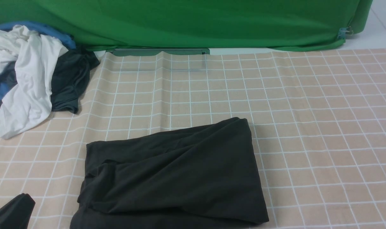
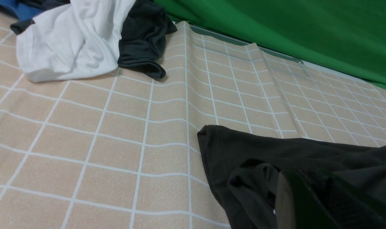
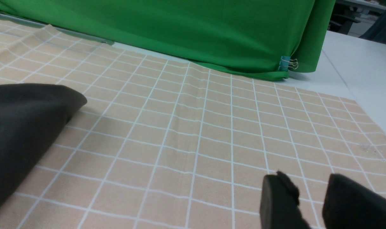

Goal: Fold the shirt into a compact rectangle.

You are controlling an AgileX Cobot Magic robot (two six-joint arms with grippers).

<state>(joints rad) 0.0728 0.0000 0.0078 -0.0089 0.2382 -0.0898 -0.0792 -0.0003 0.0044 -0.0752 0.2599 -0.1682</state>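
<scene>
- Front view: the black T-shirt (image 1: 173,175) lies folded into a rough rectangle on the checked tablecloth (image 1: 307,127), well apart from the pile holding the white garment (image 1: 27,79) and the dark grey garment (image 1: 70,79) at the cloth's far left corner.
- Left gripper (image 2: 307,203): pressed together, hanging over bare tablecloth to the left of the T-shirt; it pinches no fabric.
- Right gripper (image 3: 310,200): jaws partly spread, nothing between them, over bare tablecloth to the right of the T-shirt.
- Step in hand, as judged: the folds look made; wrinkles and a loose left edge remain.
- Next move calls for smoothing that edge flat, or one further fold if a tighter rectangle is wanted.
</scene>
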